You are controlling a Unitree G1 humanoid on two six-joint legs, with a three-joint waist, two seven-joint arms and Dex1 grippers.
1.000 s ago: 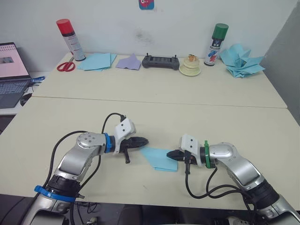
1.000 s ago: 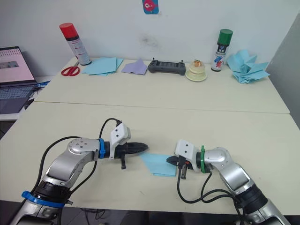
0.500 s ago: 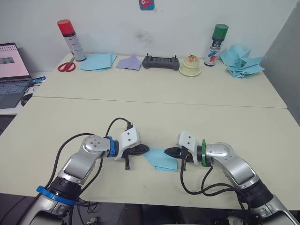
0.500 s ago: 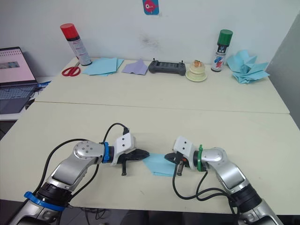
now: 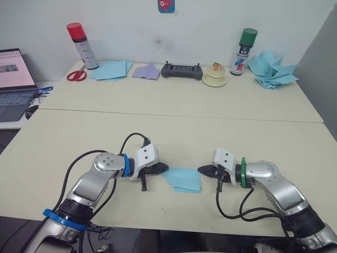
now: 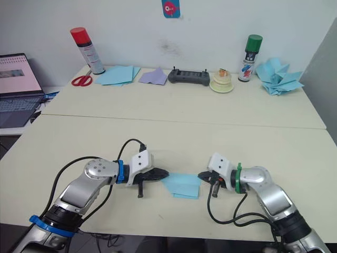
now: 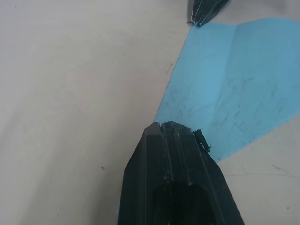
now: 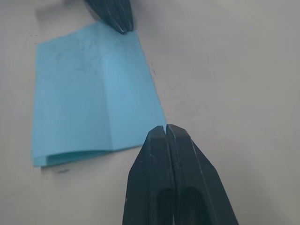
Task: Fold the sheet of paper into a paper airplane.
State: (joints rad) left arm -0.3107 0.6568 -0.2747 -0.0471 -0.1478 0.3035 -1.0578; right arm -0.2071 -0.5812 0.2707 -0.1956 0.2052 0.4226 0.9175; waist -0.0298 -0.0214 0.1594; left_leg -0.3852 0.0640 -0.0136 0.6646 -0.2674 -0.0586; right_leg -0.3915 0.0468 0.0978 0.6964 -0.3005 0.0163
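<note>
Left pincer (image 5: 162, 168): fingers pressed together, tip resting on the far-left corner of the sheet of paper (image 5: 183, 179), pinning it rather than pinching it. Right pincer (image 5: 202, 169): fingers also pressed together, holding nothing, tip sitting just beside the sheet's right edge; in the right wrist view no bare table is showing between tip and paper.

Change from half a second back: the right pincer was lying over the sheet's right side and is now backing off to the right, its tip still at the sheet's far-right corner. The left has stayed on its corner. The sheet is sitting a touch flatter and squarer to the table edge.

Reading: looks like a crease has just been pressed and released. The paper is lying flat, folded at least once, doubled layers peeking along one edge in the right wrist view, one crease line running across. No point, no fin; many folds remaining.

Hard to make out: how many layers are stacked, and whether the left tip is pressing hard or only touching.
</note>
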